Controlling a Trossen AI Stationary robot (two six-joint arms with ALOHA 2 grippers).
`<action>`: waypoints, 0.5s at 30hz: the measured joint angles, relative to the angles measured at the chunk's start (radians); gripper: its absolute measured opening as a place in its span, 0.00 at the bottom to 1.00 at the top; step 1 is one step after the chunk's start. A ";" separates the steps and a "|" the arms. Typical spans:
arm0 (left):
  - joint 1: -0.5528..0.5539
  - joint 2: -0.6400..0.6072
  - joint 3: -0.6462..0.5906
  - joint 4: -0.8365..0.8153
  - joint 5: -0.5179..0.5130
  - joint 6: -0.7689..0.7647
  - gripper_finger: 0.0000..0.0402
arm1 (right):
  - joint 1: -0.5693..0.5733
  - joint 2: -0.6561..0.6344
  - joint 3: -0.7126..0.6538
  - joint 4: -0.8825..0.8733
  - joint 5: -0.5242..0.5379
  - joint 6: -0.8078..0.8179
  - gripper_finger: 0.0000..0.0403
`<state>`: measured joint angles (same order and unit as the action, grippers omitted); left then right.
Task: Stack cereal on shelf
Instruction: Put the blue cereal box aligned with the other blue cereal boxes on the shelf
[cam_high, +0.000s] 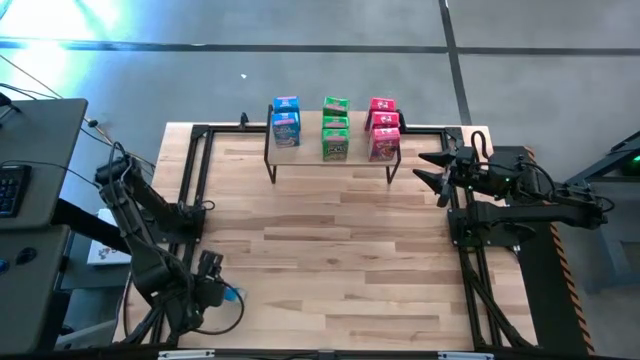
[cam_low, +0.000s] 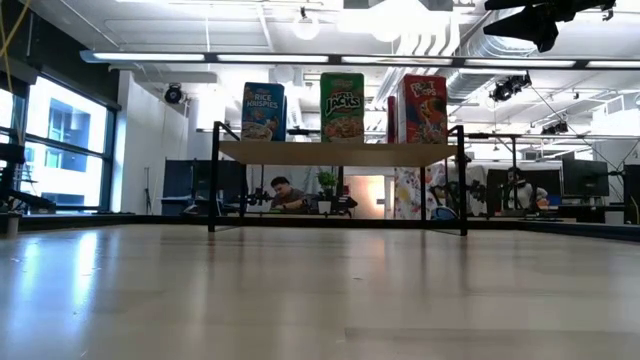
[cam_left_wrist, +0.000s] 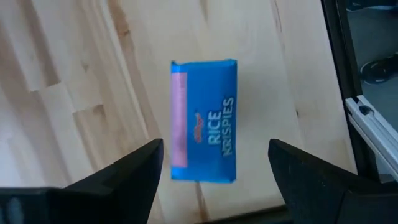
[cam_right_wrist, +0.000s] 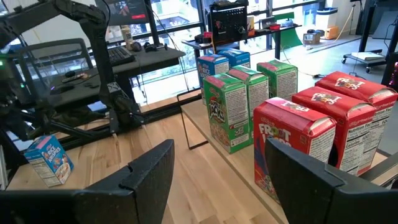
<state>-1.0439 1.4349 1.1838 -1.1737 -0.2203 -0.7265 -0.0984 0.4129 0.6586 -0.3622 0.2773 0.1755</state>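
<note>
Beside shelf (cam_high: 330, 158): right fingers (cam_high: 436, 170) spread, empty.

Two dark jointed arms, black cables, matte black jaws

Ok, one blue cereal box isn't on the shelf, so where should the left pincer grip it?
Probably across its narrow width, on the two long sides near mid-length. The blue box lies ahead of the left pincer, whose fingers are open, long edges along them, bare wood either side, so come straight in. The right pincer waits by the shelf.
</note>
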 joint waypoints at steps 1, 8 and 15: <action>0.000 0.000 -0.019 0.027 0.000 0.006 0.70 | 0.000 0.000 0.000 0.000 0.000 0.000 0.60; 0.002 0.000 -0.103 0.137 -0.011 0.017 0.70 | 0.000 0.000 0.000 0.000 0.000 0.000 0.60; 0.005 0.000 -0.143 0.193 -0.011 0.016 0.70 | 0.000 0.000 0.000 0.000 0.000 0.000 0.60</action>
<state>-1.0394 1.4353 1.0406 -0.9806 -0.2314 -0.7110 -0.0985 0.4129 0.6586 -0.3622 0.2771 0.1754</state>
